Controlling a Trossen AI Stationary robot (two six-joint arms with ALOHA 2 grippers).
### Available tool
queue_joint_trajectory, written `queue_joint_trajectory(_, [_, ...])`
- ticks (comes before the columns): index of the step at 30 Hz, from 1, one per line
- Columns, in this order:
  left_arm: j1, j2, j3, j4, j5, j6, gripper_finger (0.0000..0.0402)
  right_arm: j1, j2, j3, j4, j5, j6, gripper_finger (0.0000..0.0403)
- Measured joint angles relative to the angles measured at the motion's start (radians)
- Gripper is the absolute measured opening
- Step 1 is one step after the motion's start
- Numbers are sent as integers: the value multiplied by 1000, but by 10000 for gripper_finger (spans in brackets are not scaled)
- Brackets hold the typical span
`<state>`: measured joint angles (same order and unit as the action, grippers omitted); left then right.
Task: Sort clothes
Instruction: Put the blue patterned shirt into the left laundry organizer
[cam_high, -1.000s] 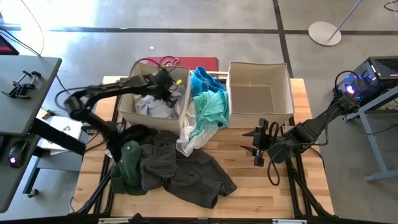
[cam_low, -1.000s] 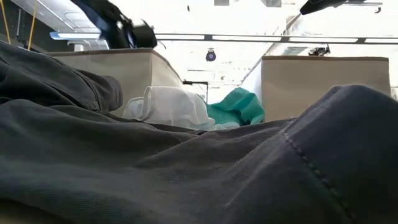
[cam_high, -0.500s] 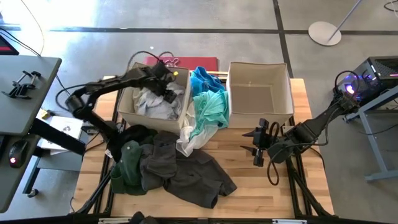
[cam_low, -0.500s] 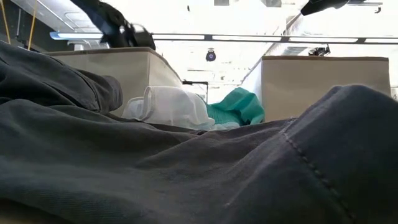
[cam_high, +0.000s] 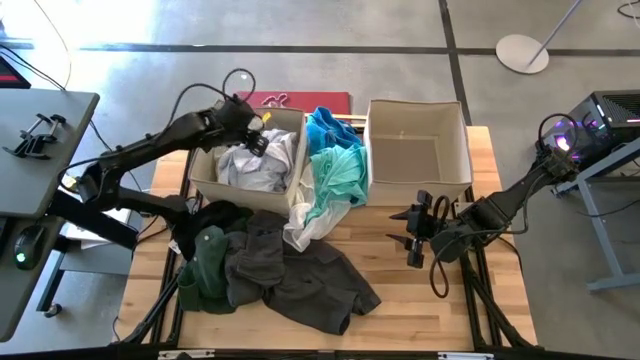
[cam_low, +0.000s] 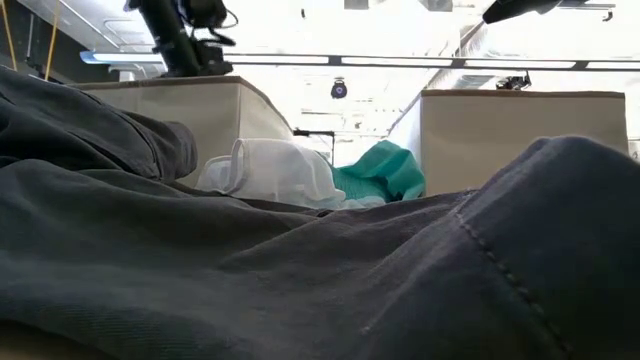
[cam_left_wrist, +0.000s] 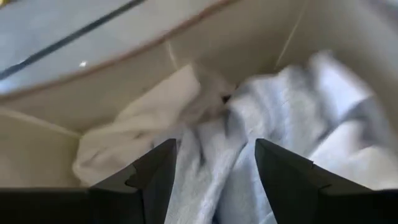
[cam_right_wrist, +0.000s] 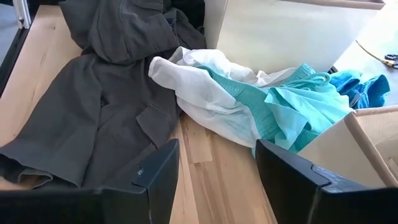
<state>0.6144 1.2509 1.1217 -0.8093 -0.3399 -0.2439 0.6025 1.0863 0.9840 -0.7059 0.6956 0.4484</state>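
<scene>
In the high view, the left gripper (cam_high: 252, 122) is being held over the far edge of the left bin (cam_high: 203, 172), having been drawn back toward the far-left corner since the earlier frames; white and pale grey clothes (cam_high: 250, 165) are lying inside that bin. Teal and bright blue garments (cam_high: 335, 172) are being draped between the two bins, and charcoal and dark green garments (cam_high: 290, 275) are spread on the desk (cam_high: 440, 300). The right gripper (cam_high: 417, 230) is being kept parted beside the right bin (cam_high: 417, 152), unchanged.

In the low view, charcoal fabric (cam_low: 300, 280) is filling the foreground.

In the left wrist view, the fingers (cam_left_wrist: 155, 171) are being held apart, empty, above pale clothes (cam_left_wrist: 249, 124).

In the right wrist view, white cloth (cam_right_wrist: 199, 93) is lying against teal.
</scene>
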Motion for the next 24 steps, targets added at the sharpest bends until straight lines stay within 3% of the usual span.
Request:
queue_joint_trajectory(4, [0, 31, -114, 51, 67, -18, 200, 0, 0, 0, 0, 0, 0, 201])
queue_joint_trajectory(9, [-1, 97, -316, 257, 182, -63, 194, 0, 0, 0, 0, 11, 0, 201])
queue_joint_trajectory(13, [-1, 135, -412, 387, 209, -78, 189, 0, 0, 0, 0, 12, -1, 201])
queue_joint_trajectory(17, [-2, 107, -392, 343, 217, -66, 185, 0, 0, 0, 0, 32, -1, 201])
queue_joint_trajectory(22, [-34, 1, -285, 249, 237, -57, 182, -2, 1, 0, 10, 144, 48, 201])
queue_joint_trajectory(24, [-58, -44, -236, 233, 237, -43, 180, -9, 5, 0, 49, 125, 15, 201])
